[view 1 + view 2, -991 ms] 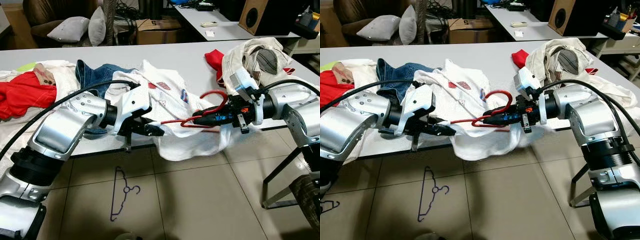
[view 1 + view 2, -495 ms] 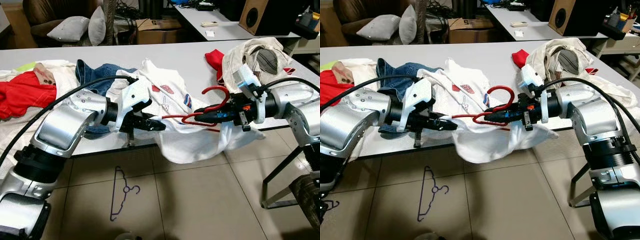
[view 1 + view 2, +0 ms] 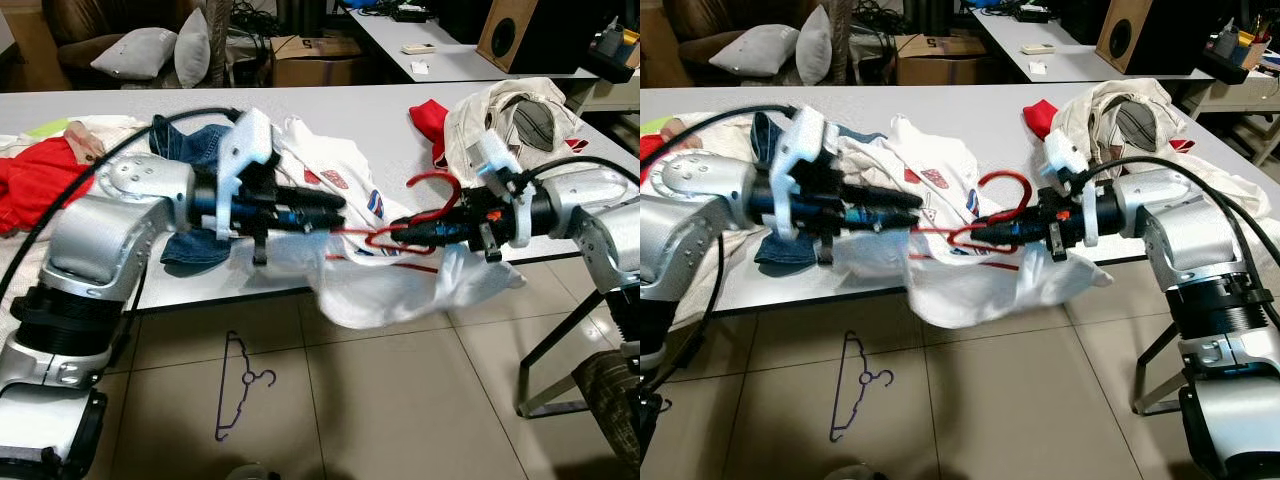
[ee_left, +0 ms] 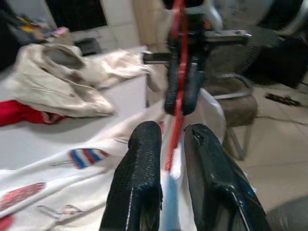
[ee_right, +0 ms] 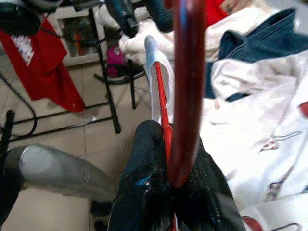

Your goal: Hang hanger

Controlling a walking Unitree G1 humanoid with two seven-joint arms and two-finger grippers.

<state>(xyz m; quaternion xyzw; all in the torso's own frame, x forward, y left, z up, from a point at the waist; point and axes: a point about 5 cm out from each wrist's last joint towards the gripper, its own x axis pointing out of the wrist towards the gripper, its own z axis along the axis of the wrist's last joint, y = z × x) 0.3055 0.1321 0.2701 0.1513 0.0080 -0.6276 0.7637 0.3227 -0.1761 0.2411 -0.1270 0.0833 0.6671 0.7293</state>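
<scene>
I am in a room that looks like an office or work room. I see long grey tables [image 3: 380, 110], a tiled floor [image 3: 400, 400], a cardboard box [image 3: 318, 58], a wooden speaker [image 3: 510, 35], tangled cables, and a brown sofa with grey pillows [image 3: 160, 55]. Clothes [image 3: 330, 175] lie in heaps.

- My head stereo pair looks forward and down over the desk [image 3: 350, 105] edge and floor [image 3: 400, 400]; both eyes share the same scene.
- Left wrist cam looks along its fingers [image 4: 137, 187], close-up, toward the right end effector [image 3: 398, 228].
- Right wrist cam looks back along its fingers [image 5: 144, 183], very near the red hanger [image 5: 185, 86].
</scene>
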